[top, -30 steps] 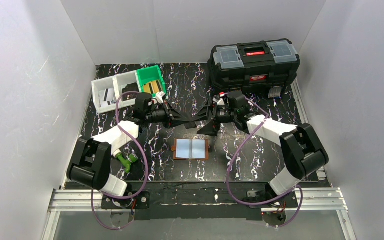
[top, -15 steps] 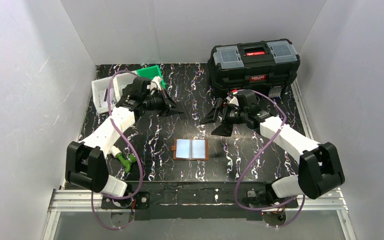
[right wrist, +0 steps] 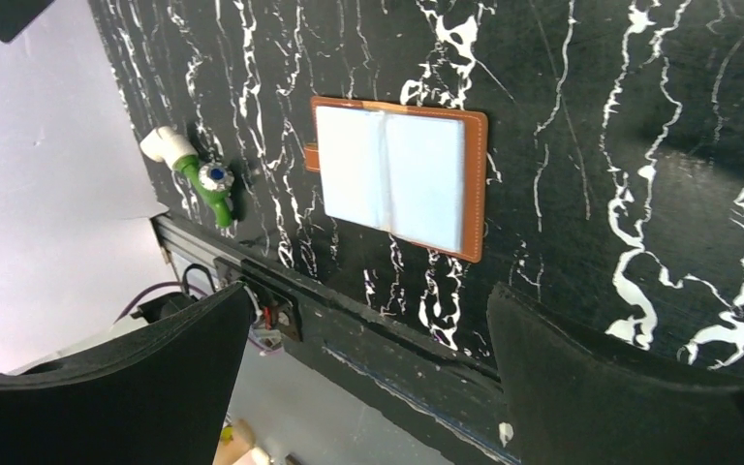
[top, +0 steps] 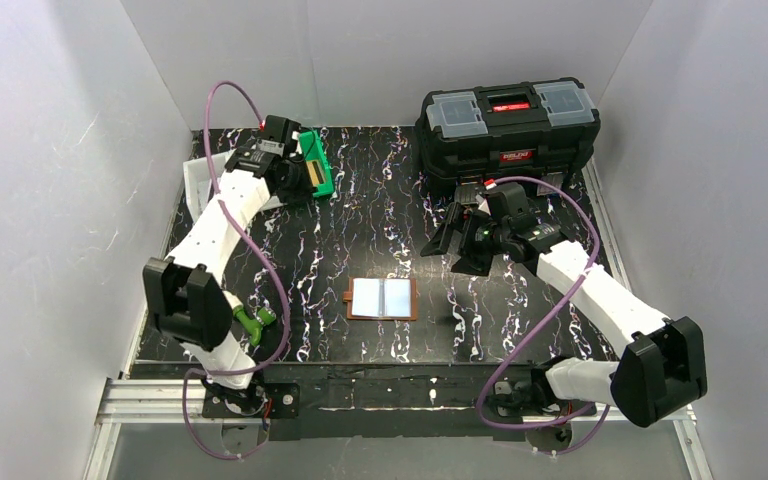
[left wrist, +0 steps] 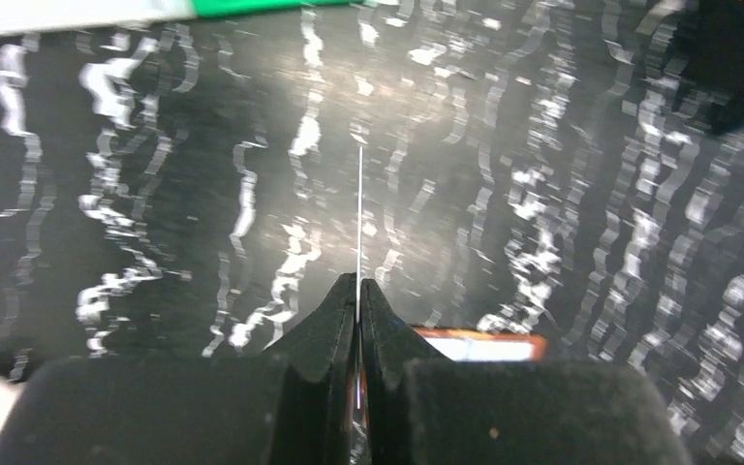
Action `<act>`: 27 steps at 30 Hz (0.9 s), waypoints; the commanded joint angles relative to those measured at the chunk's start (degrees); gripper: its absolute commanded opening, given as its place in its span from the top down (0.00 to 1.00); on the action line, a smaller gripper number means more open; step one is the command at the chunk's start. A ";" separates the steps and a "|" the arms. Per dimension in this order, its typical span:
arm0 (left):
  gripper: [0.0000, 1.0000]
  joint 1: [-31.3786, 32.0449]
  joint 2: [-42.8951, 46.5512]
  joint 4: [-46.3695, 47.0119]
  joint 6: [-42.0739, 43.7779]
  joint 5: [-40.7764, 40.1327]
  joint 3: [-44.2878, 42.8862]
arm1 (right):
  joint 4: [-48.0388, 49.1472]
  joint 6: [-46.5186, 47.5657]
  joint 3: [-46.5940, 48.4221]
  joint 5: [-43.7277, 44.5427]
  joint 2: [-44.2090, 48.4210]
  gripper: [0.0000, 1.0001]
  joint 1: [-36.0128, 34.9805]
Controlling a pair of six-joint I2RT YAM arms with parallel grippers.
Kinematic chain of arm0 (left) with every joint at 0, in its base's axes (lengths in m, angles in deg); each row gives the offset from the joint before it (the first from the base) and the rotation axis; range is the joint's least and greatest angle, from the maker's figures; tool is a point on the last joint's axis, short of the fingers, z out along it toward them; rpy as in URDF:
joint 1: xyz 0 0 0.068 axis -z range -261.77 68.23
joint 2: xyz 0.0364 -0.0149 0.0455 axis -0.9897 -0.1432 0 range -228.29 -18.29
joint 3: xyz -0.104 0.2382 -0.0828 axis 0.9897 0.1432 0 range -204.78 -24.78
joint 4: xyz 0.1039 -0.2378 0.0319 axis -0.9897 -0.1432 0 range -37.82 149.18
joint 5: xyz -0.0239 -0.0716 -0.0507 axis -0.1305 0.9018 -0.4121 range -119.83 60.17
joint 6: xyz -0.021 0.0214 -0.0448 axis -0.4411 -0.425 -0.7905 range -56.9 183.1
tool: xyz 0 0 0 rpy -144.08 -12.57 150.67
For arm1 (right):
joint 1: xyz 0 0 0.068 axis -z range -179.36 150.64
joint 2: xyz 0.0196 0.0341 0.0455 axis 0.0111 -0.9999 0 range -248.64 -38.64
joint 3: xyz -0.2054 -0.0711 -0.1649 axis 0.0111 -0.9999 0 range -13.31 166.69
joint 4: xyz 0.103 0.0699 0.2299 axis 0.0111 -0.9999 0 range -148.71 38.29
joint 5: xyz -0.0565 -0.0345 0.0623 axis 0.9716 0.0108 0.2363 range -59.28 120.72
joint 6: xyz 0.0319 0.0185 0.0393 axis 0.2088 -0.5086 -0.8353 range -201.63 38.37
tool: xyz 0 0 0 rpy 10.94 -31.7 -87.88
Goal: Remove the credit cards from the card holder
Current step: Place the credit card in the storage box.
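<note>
Left gripper (left wrist: 358, 286) clamps a thin credit card (left wrist: 359, 199) near the green plastic bin (top: 318, 170); next it probably should release there. Right gripper (top: 453, 248) stands wide apart.

Toolbox (top: 508, 125) and bins (top: 317, 168) stand well beyond card holder (top: 383, 298).

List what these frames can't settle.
- Card in the left gripper: left wrist view shows only its edge, blurred; face and colour unknown.
- Card holder: right wrist view, glossy pale pockets; cannot tell whether cards sit inside.
- White bins: top view, left arm covers most; contents hidden.
- Green bin: top view, contents too small, partly under the left arm.
</note>
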 commanded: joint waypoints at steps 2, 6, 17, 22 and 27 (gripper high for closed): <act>1.00 -1.39 -5.32 -6.20 5.70 -14.14 -6.77 | -3.49 2.45 2.91 3.50 1.00 0.02 0.37; 1.00 -2.49 -8.86 -6.51 7.13 -16.54 -10.50 | -4.36 2.81 3.16 3.82 1.12 0.02 0.37; 1.00 -5.40 -13.80 -5.66 10.40 -15.40 -15.52 | -4.56 2.95 2.75 4.61 1.55 0.02 0.46; 1.00 -7.42 -16.64 -5.93 12.33 -14.34 -18.22 | -2.97 2.08 1.55 4.49 2.19 0.02 0.46; 1.00 -8.46 -19.51 -6.16 14.20 -17.46 -20.44 | -2.73 1.78 1.10 4.72 2.78 0.02 0.46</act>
